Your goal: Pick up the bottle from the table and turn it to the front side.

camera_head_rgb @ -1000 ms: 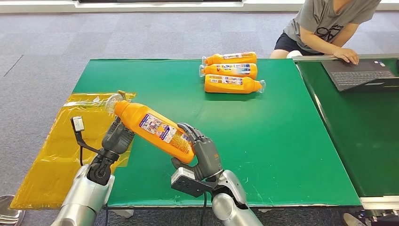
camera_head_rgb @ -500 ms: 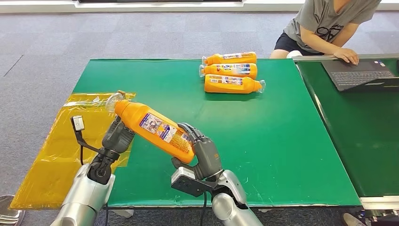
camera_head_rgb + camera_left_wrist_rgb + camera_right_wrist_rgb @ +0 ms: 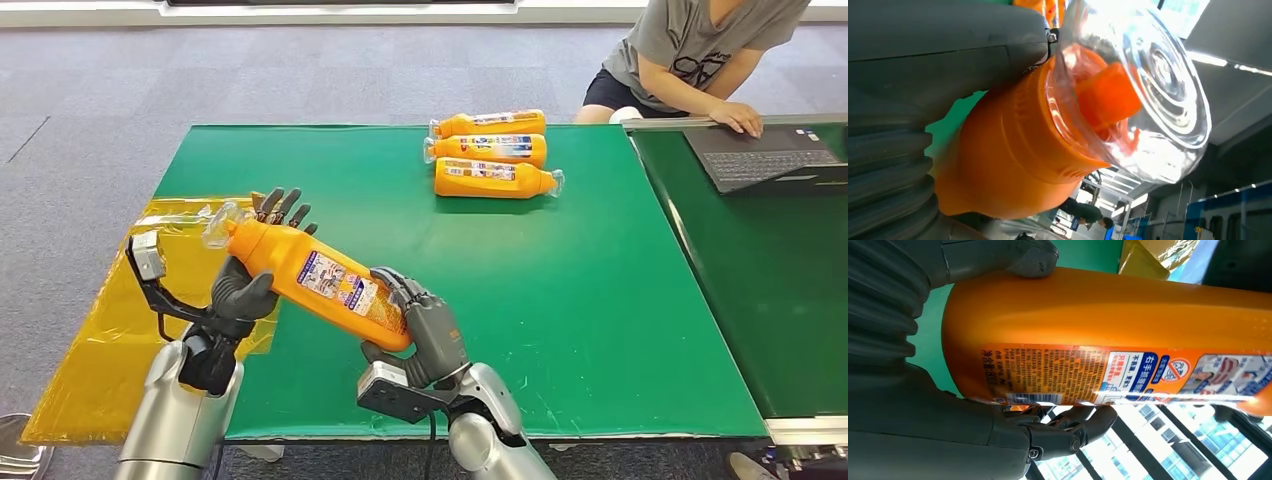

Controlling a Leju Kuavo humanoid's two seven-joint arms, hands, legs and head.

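Bottle (image 3: 318, 282) hanging tilted above near-left part of green surface (image 3: 560, 280), clear cap (image 3: 218, 226) pointing up and left, label facing up. Right hand (image 3: 420, 335) gripping base end, fingers (image 3: 1068, 432) wrapping around it. Left hand (image 3: 250, 280) cradling neck end from below, fingers (image 3: 283, 207) spreading behind it; firm grip there cannot tell. Three more bottles (image 3: 492, 152) lying at far edge. Person (image 3: 690, 55) sitting at laptop (image 3: 760, 155).

Bright, even overhead light; glare on the clear cap (image 3: 1148, 85), close wrist views slightly soft.
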